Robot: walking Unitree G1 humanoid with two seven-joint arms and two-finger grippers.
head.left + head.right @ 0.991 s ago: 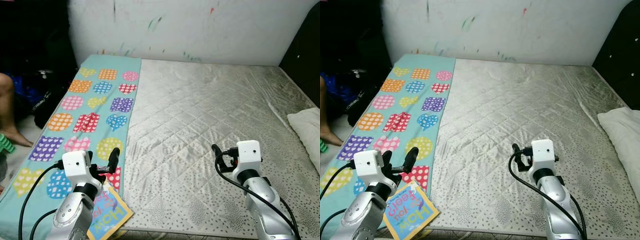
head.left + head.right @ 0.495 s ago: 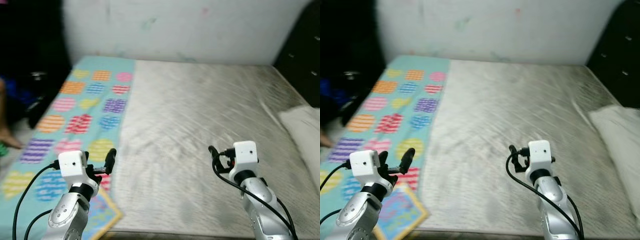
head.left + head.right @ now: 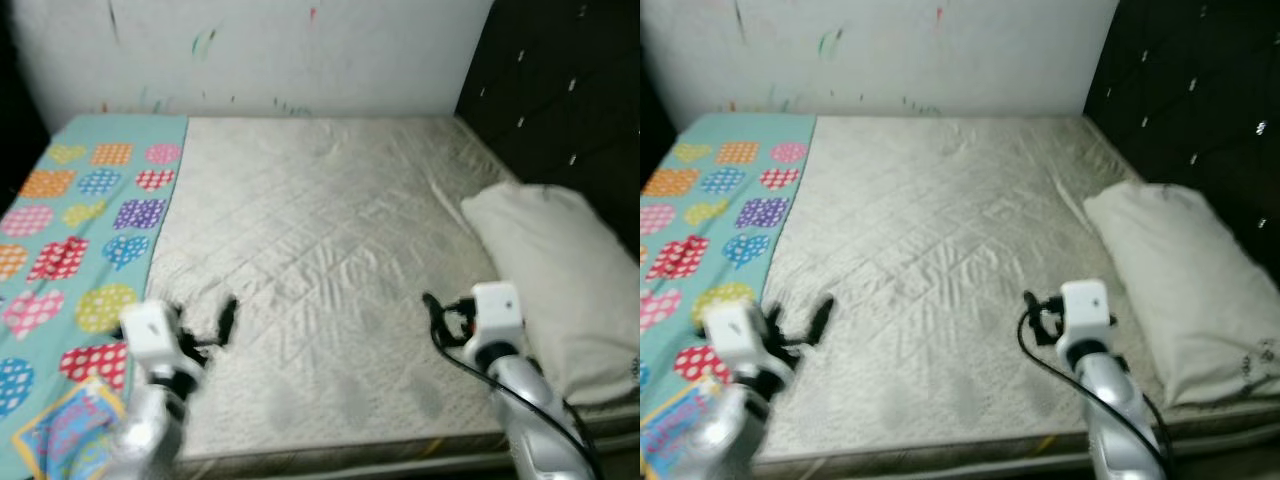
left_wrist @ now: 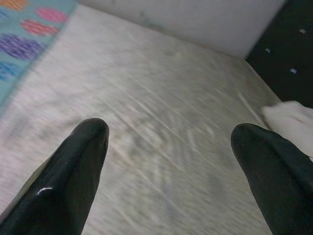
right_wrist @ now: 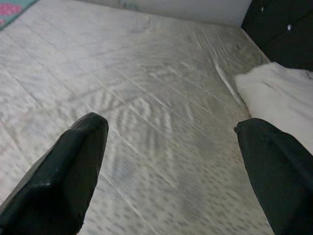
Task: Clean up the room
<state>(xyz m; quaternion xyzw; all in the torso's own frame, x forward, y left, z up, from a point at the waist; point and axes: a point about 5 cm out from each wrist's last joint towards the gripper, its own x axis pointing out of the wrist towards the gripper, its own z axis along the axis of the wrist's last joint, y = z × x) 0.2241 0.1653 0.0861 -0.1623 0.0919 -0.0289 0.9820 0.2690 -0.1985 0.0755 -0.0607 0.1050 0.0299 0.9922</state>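
Above the bare quilted mattress (image 3: 330,260), left pincer (image 4: 171,161) and right pincer (image 5: 171,161) hover spread wide and empty, presumably ready for pickup, with the picture book (image 3: 62,432) on the patterned blanket (image 3: 70,230) and the pillow (image 3: 555,270) at the headboard side.

Pretty clearly a bedroom in someone's home, likely a kid's. A big mattress (image 3: 320,270) with a quilted silvery cover takes up most of the space, a white pillow (image 3: 545,270) at its right side by a dark tufted headboard (image 3: 560,100). A teal blanket (image 3: 70,240) with bright patterned hearts and a children's book (image 3: 60,435) lie on the left. The white wall (image 3: 260,50) has crayon scribbles.
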